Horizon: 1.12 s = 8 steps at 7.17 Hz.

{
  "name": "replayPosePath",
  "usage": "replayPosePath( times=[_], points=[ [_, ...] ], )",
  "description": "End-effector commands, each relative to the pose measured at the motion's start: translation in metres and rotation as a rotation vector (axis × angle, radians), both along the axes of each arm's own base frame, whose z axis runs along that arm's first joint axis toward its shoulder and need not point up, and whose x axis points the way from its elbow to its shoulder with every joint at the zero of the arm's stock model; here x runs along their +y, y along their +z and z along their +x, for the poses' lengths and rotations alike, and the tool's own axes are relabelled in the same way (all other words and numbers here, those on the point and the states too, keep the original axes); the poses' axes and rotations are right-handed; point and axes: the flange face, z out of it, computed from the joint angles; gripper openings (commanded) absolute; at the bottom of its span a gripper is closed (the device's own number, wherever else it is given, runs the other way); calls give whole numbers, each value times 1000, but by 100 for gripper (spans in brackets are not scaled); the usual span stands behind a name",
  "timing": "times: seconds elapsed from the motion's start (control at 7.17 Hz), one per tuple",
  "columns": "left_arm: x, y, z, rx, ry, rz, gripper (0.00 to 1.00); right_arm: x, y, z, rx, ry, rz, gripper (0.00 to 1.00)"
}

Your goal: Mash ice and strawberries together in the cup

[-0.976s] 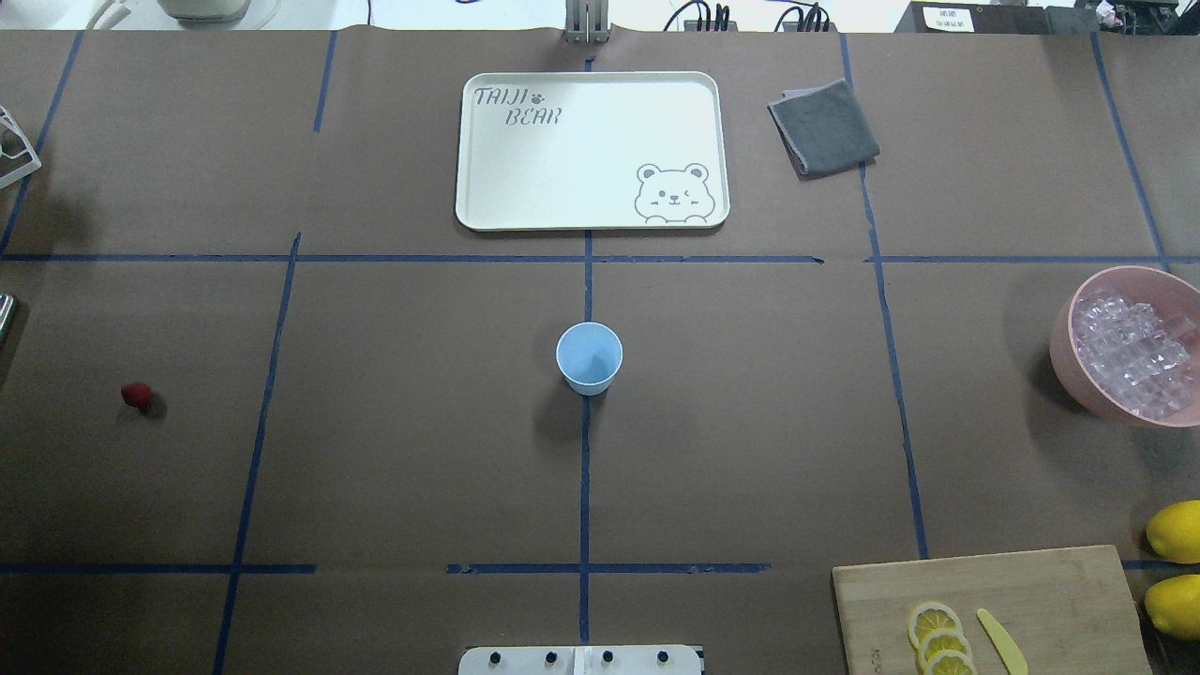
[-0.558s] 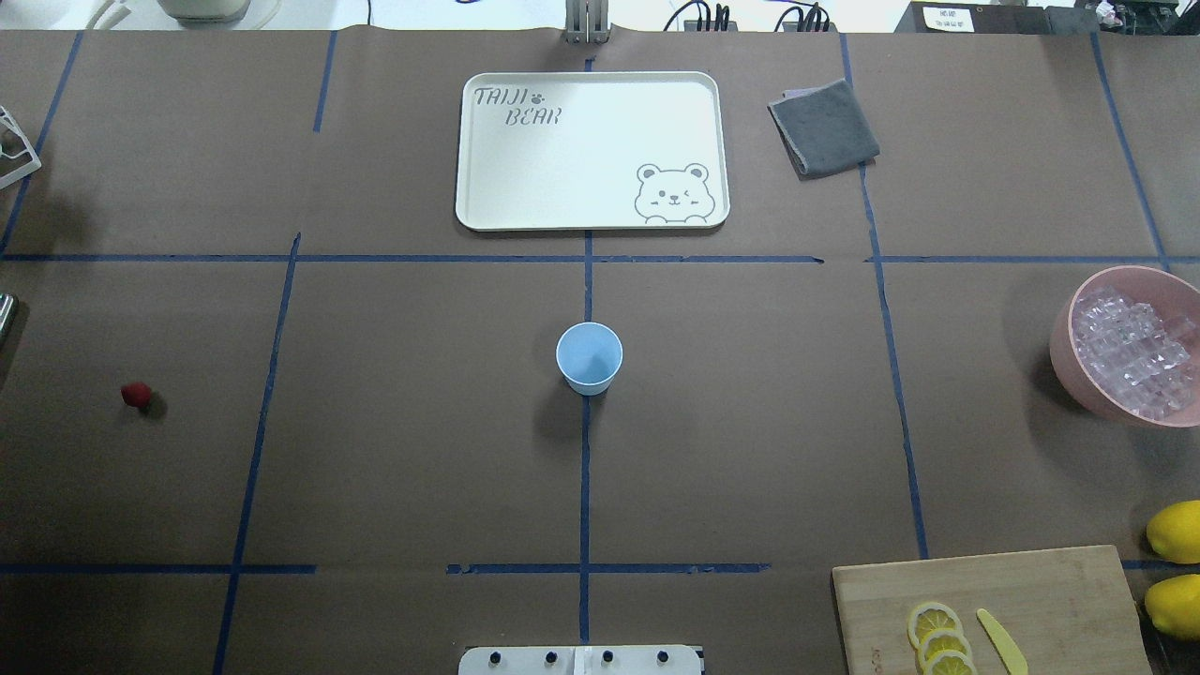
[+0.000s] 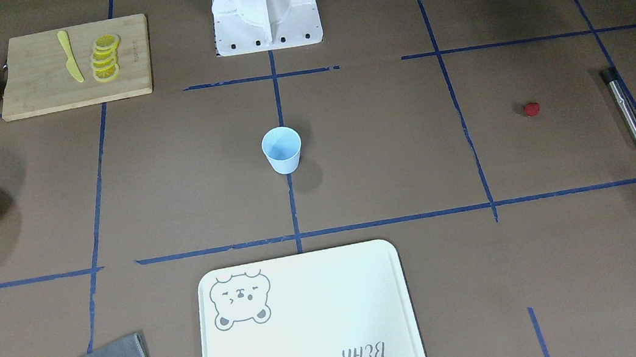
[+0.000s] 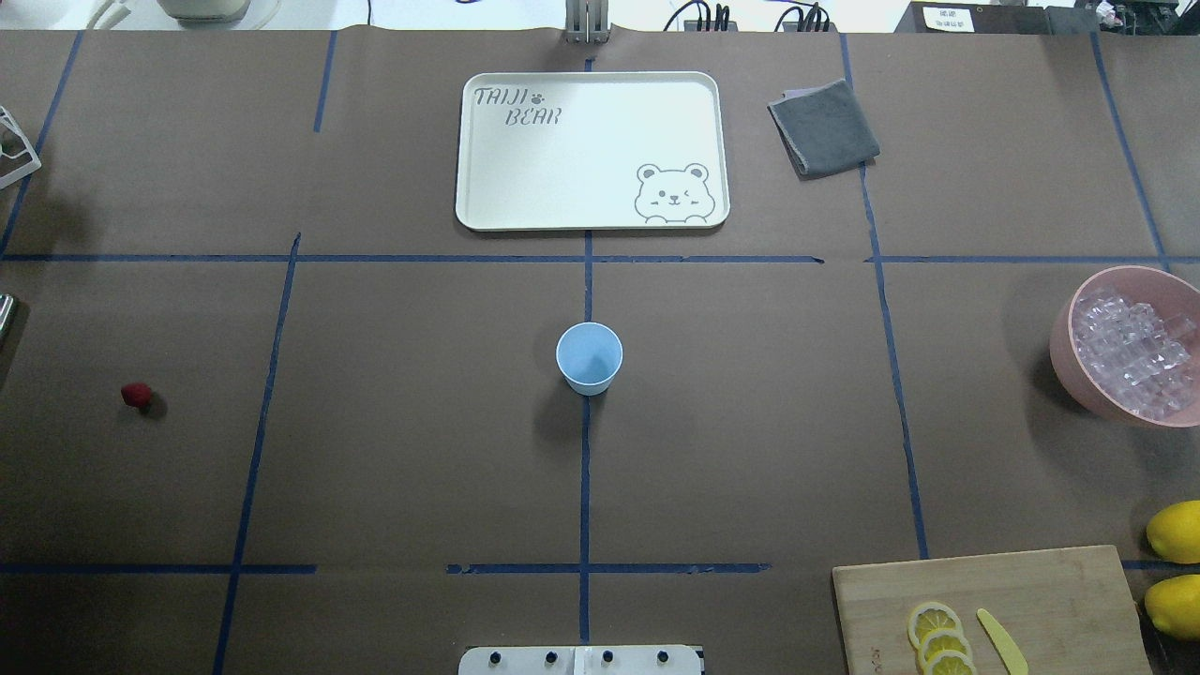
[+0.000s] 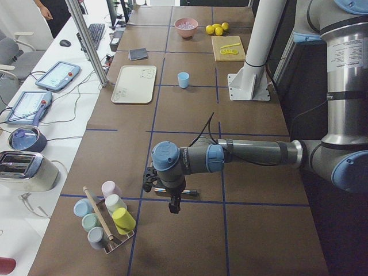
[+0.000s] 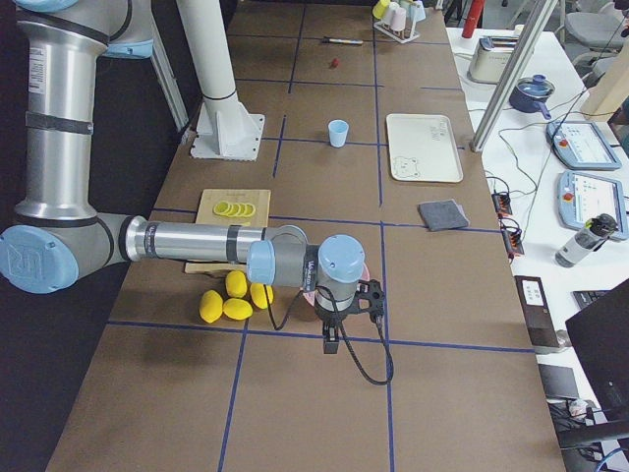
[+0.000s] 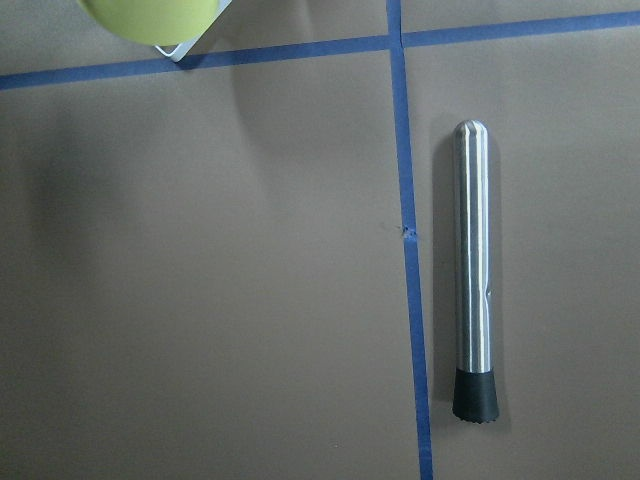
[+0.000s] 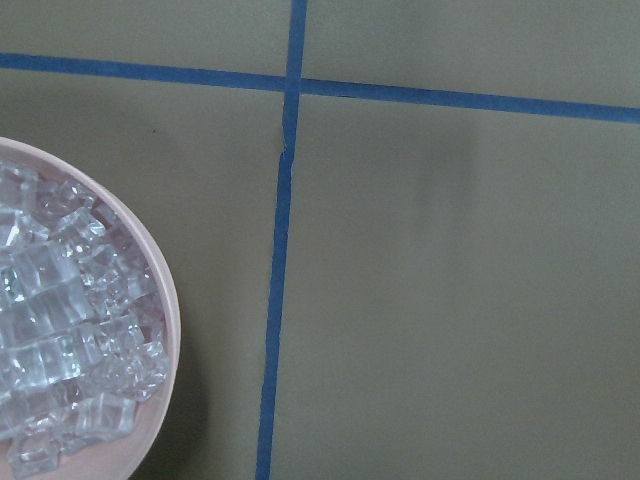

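No visible change on the table over the last second in the overhead view: cup (image 4: 589,356) upright and empty at the middle, strawberry (image 4: 136,395) lying loose, ice (image 4: 1134,352) heaped in the pink bowl (image 4: 1062,361), all just as a second ago. Hence, in all likelihood, a task not yet begun, with nothing loaded into the cup and nothing to mash. Left gripper (image 5: 174,206) hanging from a forearm stretched level along the table, wrist bent straight down, poised right above the steel muddler (image 7: 470,270) and apart from it. Strawberry near this gripper on the side toward the cup, cup well beyond. Right gripper (image 6: 333,342) posed likewise, pointing down, with the bowl of ice just beside and below it and the cup well apart toward the table's middle. Fingers caught only by the side cameras, so impossible to tell whether spread or closed on either gripper.
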Motion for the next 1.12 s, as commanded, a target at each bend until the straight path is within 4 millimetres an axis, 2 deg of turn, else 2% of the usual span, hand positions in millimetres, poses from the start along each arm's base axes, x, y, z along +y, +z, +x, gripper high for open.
replayPosePath(
  times=[0.0,0.28,0.56,0.7,0.84,0.98],
  points=[
    [1,0,0,6,-2,-1,100,-1,-1,-1,-3,-3,1,100],
    [1,1,0,6,-2,-2,100,-9,-12,-18,-10,-33,90,100],
    [1,1,0,7,-1,-3,100,-9,-17,-29,-40,22,26,99],
    [6,4,0,7,-1,-7,100,-13,-37,-54,-78,90,-16,99],
    [6,3,1,7,1,-6,100,4,-55,-85,-77,114,-43,98],
    [6,3,1,7,1,-6,100,6,-74,-109,-82,208,-131,96]
  ],
)
